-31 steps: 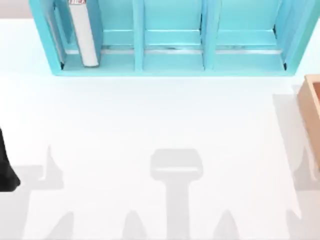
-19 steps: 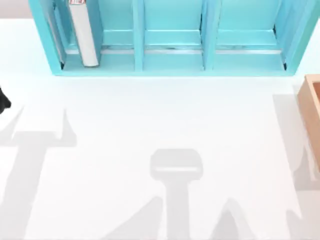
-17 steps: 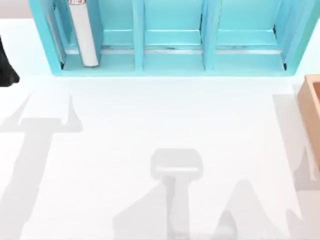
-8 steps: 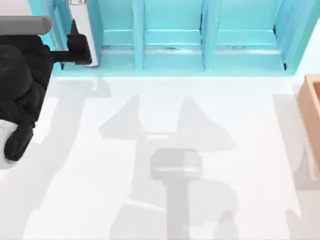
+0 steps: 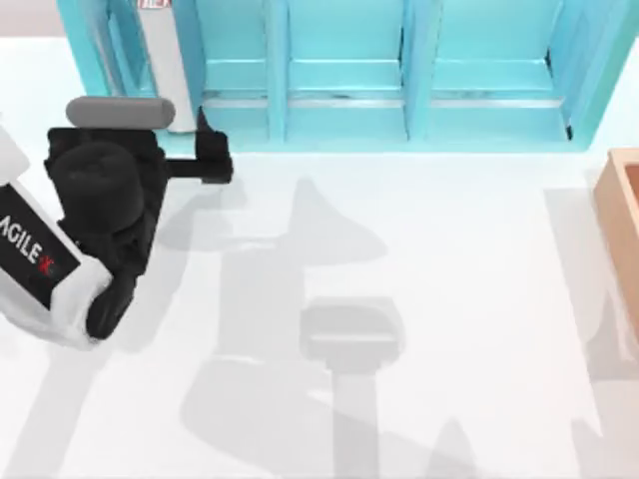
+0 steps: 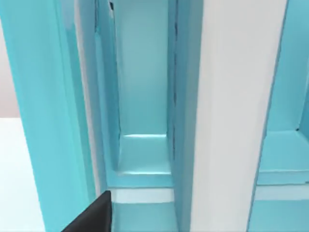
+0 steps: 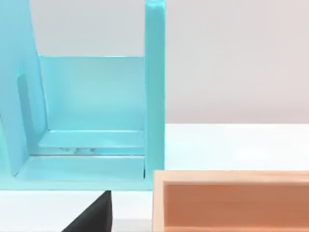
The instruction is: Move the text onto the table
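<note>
1. Here, at the table's left, my left arm reaches toward the shelf (image 5: 339, 125), and the left gripper (image 5: 180, 150) sits at the open front of the shelf's leftmost bay.
2. One dark finger (image 5: 212, 160) sticks out just right of the text (image 5: 165, 60), by its near end; whether the gripper is parted or clamped I cannot tell, since the wrist covers the rest.
3. The text stands upright in that leftmost bay, white page edges facing out, its red-and-white mark at the far end by the picture's top edge.
4. From the left wrist camera, the book's white page edges (image 6: 236, 106) rise close in front, with the light-blue shelf wall (image 6: 43, 111) beside them and one dark fingertip (image 6: 94, 217) low in the picture.
5. The table (image 5: 449, 249) is broad, white and crossed by grey shadows.
6. At the table's right edge sits a tan wooden box (image 5: 624, 220), just in front of the shelf's right end; the right wrist camera sees the box (image 7: 231, 200), the shelf's end bay (image 7: 91, 106) and a dark fingertip (image 7: 94, 215).
</note>
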Robot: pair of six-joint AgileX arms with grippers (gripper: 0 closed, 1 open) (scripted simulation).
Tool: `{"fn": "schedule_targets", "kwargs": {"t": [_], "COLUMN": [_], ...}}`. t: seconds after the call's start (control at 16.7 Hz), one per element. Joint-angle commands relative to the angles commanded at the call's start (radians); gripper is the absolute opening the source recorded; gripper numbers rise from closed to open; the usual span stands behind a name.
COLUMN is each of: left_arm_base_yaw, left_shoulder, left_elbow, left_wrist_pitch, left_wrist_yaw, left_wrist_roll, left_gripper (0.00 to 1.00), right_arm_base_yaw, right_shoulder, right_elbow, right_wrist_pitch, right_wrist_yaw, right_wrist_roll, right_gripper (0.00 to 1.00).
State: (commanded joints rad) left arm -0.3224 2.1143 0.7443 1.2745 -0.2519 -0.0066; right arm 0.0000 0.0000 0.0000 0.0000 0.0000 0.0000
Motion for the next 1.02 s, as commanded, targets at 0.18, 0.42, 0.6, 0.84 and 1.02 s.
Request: {"fn": "schedule_targets", "kwargs": {"t": [0.18, 0.42, 0.6, 0.84, 1.02], "left_arm_base_yaw": [-0.001, 0.005, 0.015, 0.036, 0.051], "left_shoulder": [0.002, 0.009, 0.059, 0.158, 0.218], "left_elbow": [0.001, 0.012, 0.105, 0.292, 0.414], "left_wrist_pitch": [0.002, -0.006, -0.045, -0.134, -0.194], "left_wrist_yaw": [-0.001, 0.003, 0.015, 0.038, 0.054], "left_wrist_roll": [0.0, 0.0, 0.001, 0.003, 0.003], "left_gripper": [1.0, 1.0, 1.0, 1.0, 1.0], "right_arm_base_yaw": [0.0, 0.0, 0.0, 0.0, 0.0], "right_shoulder": [0.0, 0.0, 0.0, 0.0, 0.0], "right_elbow": [0.0, 0.0, 0.0, 0.0, 0.0], "right_wrist_pitch": [0.0, 0.0, 0.0, 0.0, 0.0], "right_wrist_yaw": [0.0, 0.0, 0.0, 0.0, 0.0], "right_wrist_roll": [0.0, 0.0, 0.0, 0.0, 0.0], "right_gripper": [1.0, 1.0, 1.0, 1.0, 1.0]}}
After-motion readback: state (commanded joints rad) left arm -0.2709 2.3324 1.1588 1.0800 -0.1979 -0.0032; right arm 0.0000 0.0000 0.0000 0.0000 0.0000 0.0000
